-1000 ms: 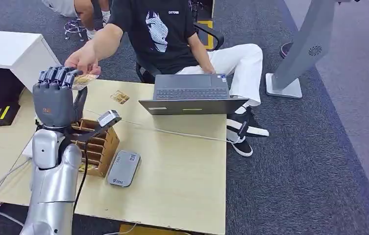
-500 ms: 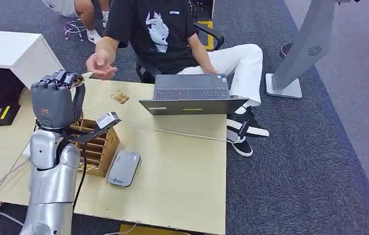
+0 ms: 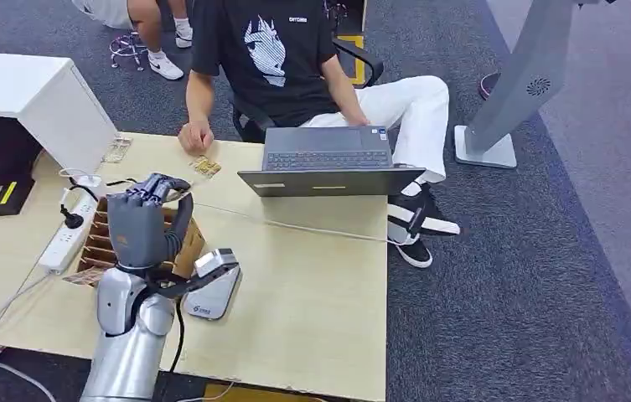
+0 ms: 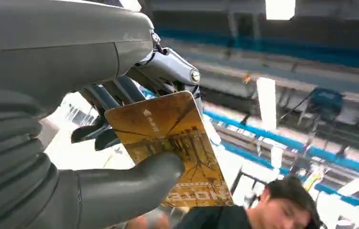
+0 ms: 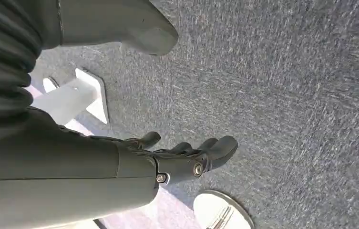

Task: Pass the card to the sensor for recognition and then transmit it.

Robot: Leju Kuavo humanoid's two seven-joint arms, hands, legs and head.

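Observation:
My left hand (image 3: 147, 219) hovers over the wooden card box (image 3: 184, 248), back of the hand toward me. In the left wrist view a gold card (image 4: 168, 138) is pinched between its thumb (image 4: 129, 186) and its fingers. The grey card sensor (image 3: 208, 300) lies flat on the table just right of the box, partly behind my wrist. My right hand (image 5: 187, 155) hangs over the grey carpet, fingers loosely extended, holding nothing.
A person sits across the table, one hand (image 3: 196, 137) resting near a loose card (image 3: 205, 166). An open laptop (image 3: 328, 159) with a white cable stands at the far right. A power strip (image 3: 64, 239) and another card (image 3: 116, 149) lie at left.
My left arm has come down and back from up near the person's hand to just above the card box. The person's hand has dropped to the table.

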